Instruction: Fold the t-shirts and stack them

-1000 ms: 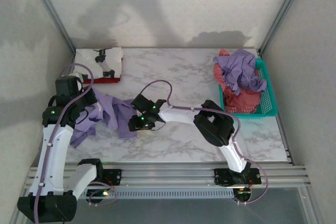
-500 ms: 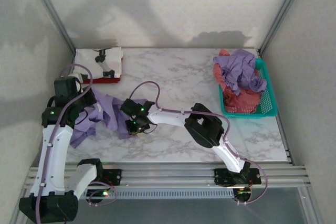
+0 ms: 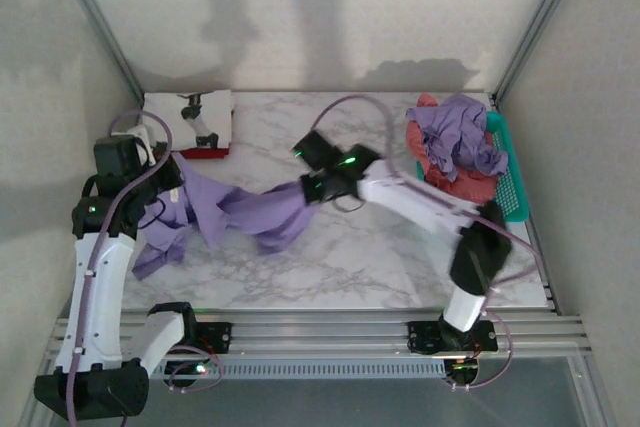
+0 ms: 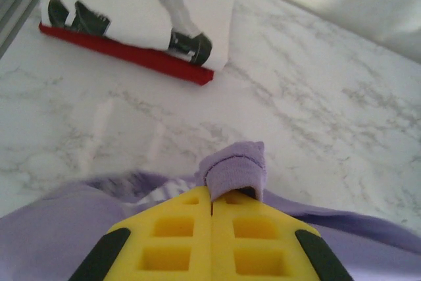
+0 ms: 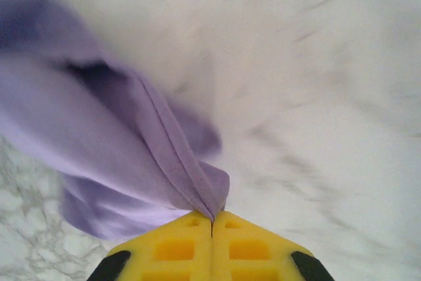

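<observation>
Status: about two of five done, by my read.

Done: folded pile at 10 o'clock on the tabletop (image 3: 350,267). A white t-shirt with black print (image 3: 188,119) lies flat on a red t-shirt (image 3: 200,154) (only the red one's edge shows under the white, so I can't vouch for its fold).

In hand: the lavender t-shirt (image 3: 255,212) is strung between the two arms, from 9 o'clock toward centre. It is partly lifted, with its lower part draped on the marble, and it is bunched and twisted rather than flat.
- Left fingers (image 4: 207,197): clenched on a small rolled bit of hem or cuff.
- Right fingers (image 5: 217,219): clenched on a pinched edge at the shirt's other end. Cloth trails off the tips toward 10 o'clock in that wrist view, which is blurred, so no finer detail.

Not started: the teal mesh basket (image 3: 512,182) at 2 o'clock holds a crumpled purple t-shirt (image 3: 455,137) on top of a coral-red t-shirt (image 3: 460,190). Neither is folded. I can't tell whether anything lies beneath them.

Remaining, as I judge it:
- Spread the lavender one flat, fold it, and put it on the 10 o'clock pile.
- Do the same for the two basket shirts.

So this is the early spread-out stage of shirt three.
</observation>
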Controlling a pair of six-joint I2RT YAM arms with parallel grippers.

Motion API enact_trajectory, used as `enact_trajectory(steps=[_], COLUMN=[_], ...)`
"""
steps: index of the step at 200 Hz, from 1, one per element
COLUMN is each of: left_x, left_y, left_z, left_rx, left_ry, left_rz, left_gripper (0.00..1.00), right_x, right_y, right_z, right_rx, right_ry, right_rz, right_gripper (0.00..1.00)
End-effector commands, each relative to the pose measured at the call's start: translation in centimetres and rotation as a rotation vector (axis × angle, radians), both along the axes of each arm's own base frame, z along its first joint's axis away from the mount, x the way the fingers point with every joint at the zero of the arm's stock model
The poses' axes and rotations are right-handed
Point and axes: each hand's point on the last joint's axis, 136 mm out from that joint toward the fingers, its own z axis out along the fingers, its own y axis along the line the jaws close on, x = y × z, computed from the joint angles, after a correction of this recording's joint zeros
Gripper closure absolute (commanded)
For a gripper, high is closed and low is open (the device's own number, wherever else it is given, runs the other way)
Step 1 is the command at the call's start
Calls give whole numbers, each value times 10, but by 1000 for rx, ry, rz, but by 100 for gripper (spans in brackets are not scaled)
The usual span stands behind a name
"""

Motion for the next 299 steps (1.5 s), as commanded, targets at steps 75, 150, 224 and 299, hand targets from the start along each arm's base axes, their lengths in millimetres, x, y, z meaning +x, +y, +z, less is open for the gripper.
enact_trajectory(steps=[75, 150, 224, 299], left_x=[6, 2, 27, 25], left_y=[4, -13, -33, -52], left_z=[-6, -98, -116, -126], left_rx=[-2, -143, -243, -265], left_ry=[6, 187, 225, 229], left_rz=[10, 7, -62, -119], left_gripper=[100, 100, 100, 100], right_x=[-82, -100, -40, 1], right_y=[-168, -195, -205, -251], right_z=[10, -92, -101, -121], right_rx=[-103, -166, -110, -130], right_ry=[-17, 133, 177, 230], right_rz=[-238, -362, -374, -502], right_gripper=[100, 100, 100, 100])
